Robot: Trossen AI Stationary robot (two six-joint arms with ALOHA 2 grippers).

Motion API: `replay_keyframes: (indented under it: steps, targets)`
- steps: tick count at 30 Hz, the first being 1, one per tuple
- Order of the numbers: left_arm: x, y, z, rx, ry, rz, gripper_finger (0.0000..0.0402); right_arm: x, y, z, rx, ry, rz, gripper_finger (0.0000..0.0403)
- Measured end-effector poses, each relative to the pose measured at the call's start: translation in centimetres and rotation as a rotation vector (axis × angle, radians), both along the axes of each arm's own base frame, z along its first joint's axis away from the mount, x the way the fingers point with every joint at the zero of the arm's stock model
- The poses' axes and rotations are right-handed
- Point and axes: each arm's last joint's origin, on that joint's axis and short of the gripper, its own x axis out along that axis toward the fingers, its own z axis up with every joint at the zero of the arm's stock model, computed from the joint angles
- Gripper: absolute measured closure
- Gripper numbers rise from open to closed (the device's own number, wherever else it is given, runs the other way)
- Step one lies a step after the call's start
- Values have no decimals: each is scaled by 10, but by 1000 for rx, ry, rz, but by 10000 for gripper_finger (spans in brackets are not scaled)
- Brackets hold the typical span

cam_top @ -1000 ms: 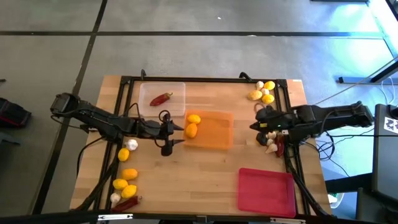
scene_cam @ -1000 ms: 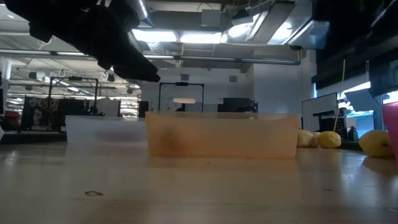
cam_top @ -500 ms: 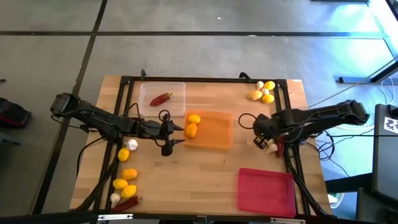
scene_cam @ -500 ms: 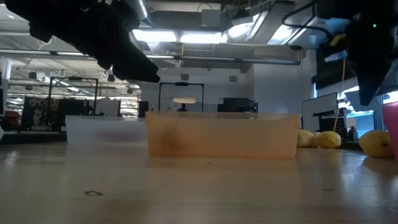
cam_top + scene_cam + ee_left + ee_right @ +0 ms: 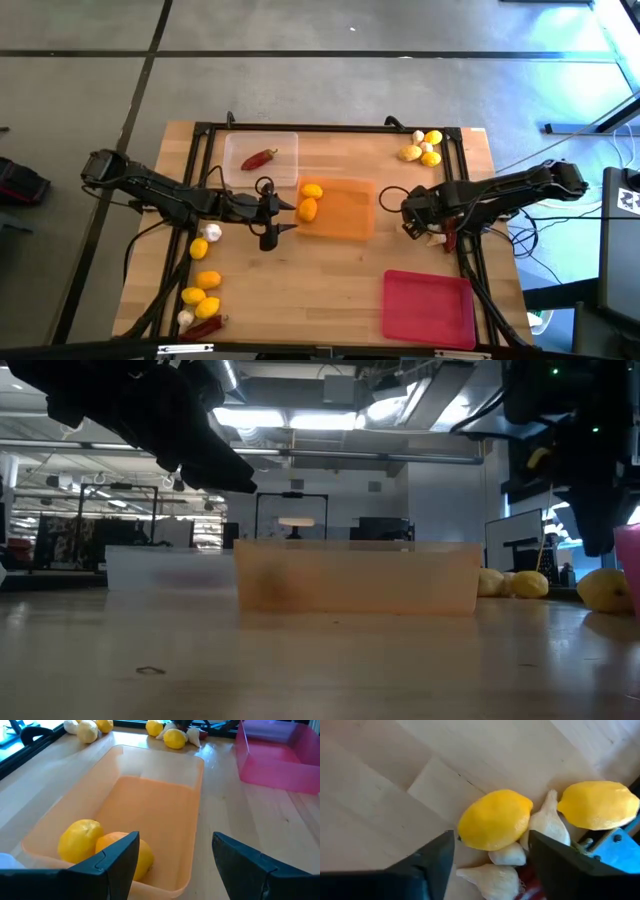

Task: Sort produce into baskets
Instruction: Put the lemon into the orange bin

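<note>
Resting mid-table, orange tray (image 5: 338, 208) holds two lemons (image 5: 102, 846) at its left end. Left gripper (image 5: 172, 857) hovers there, fingers wide. Right gripper (image 5: 490, 860), wide (empty), hangs over lemon (image 5: 493, 819) and garlic (image 5: 547, 826) near the table's right edge.

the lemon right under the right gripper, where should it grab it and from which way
Across the lemon's short middle, coming straight down from above. It lies flat, long axis across the open right gripper. Garlic bulbs crowd one end, so the finger on that side should probably drop between them.
</note>
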Motion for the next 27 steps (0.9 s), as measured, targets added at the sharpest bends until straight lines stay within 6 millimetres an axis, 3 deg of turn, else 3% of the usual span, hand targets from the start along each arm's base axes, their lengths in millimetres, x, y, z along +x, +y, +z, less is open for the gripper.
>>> replay_keyframes:
  steps: [5, 14, 21, 27]
  targets:
    - [0, 0, 0, 0, 0, 0, 155, 6, 0, -7, -15, 29, -19, 119]
    - [0, 0, 0, 3, 1, -1, 155, 19, 2, -32, -38, 187, -20, 140]
    - [0, 0, 0, 7, 2, -3, 155, 25, 2, -44, -47, 263, 61, 169]
    - [0, 0, 0, 8, 2, -3, 155, 25, 2, -44, -60, 261, 110, 224]
